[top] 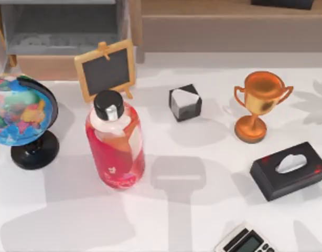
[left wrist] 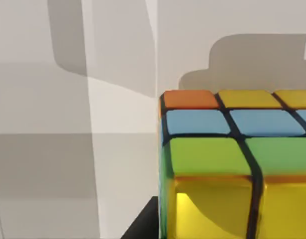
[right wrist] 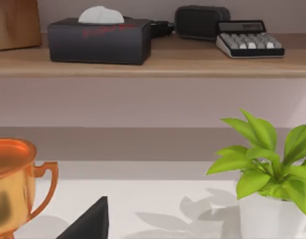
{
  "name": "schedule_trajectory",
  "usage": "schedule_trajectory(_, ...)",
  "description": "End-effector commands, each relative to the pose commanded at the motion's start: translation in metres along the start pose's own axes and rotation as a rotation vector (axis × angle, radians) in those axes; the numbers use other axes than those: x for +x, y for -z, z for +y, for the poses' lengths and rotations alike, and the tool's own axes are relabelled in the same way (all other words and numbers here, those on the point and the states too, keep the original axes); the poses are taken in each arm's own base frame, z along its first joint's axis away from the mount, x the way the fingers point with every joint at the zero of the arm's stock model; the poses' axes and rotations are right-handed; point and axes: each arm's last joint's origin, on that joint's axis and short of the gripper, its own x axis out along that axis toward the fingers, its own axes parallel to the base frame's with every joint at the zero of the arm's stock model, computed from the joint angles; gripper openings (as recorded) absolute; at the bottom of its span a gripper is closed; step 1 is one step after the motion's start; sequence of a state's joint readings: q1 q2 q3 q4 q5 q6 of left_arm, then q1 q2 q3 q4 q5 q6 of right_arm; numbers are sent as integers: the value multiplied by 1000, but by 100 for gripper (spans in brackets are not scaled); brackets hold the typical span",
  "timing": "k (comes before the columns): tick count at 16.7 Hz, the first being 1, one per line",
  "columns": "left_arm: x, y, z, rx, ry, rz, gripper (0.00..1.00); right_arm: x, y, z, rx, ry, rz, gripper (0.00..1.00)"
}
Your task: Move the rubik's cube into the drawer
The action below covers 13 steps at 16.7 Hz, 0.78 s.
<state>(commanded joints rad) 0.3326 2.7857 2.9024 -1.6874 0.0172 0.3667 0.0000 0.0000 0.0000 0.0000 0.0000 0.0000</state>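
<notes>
Two tissue boxes (top: 289,170) (right wrist: 99,40), two calculators (top: 245,241) (right wrist: 249,44), one trophy (top: 257,105).

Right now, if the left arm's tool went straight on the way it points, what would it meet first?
Most likely the rubik's cube, which sits close ahead in the left wrist view with white table beside it. Exact depth is unclear.
</notes>
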Motion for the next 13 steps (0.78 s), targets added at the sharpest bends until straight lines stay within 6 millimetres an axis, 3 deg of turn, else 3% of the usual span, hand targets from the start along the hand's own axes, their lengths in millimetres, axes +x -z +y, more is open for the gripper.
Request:
schedule_trajectory(4,0,0,0,0,0,0,0,0,0,0,0,0,0,100)
schedule_trajectory(13,0,0,0,0,0,0,68,0,0,0,0,0,0,100)
